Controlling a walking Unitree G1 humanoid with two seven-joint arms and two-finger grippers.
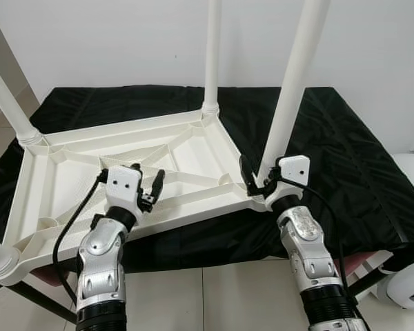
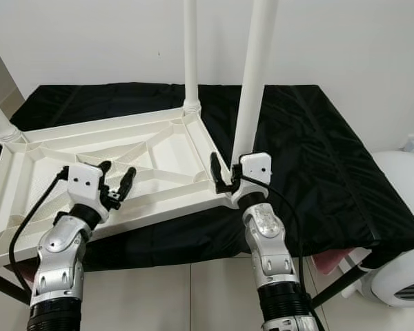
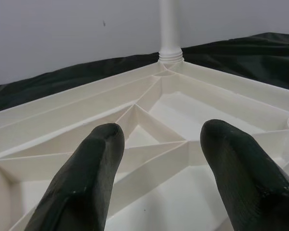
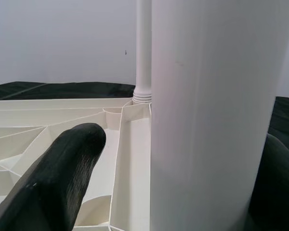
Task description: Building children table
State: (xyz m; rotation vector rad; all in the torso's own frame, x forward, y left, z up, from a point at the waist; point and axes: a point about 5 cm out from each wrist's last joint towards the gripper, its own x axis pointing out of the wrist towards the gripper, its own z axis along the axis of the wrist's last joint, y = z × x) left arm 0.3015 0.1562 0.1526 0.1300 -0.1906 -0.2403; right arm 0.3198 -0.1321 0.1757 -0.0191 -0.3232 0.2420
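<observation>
Table top (image 1: 193, 155) upturned; right fingers (image 4: 62, 178) straddle near leg (image 1: 290, 96), left fingers (image 3: 86, 183) apart; legs' tops cropped.

White table leg (image 4: 207, 115) between black tool fingers (image 4: 58, 178).

Bright, even indoor light, soft shadows under the white tabletop (image 1: 186, 162), mild sheen on black cloth (image 1: 331, 138), head views sharp, wrist-view fingers (image 3: 86, 178) softly blurred

A plain white painted wall (image 1: 124, 41) rises behind a work surface draped in wrinkled black fabric (image 1: 345, 152), with pale glossy floor tiles (image 1: 207, 296) below and a rounded white plastic appliance (image 2: 400, 207) at the right.
</observation>
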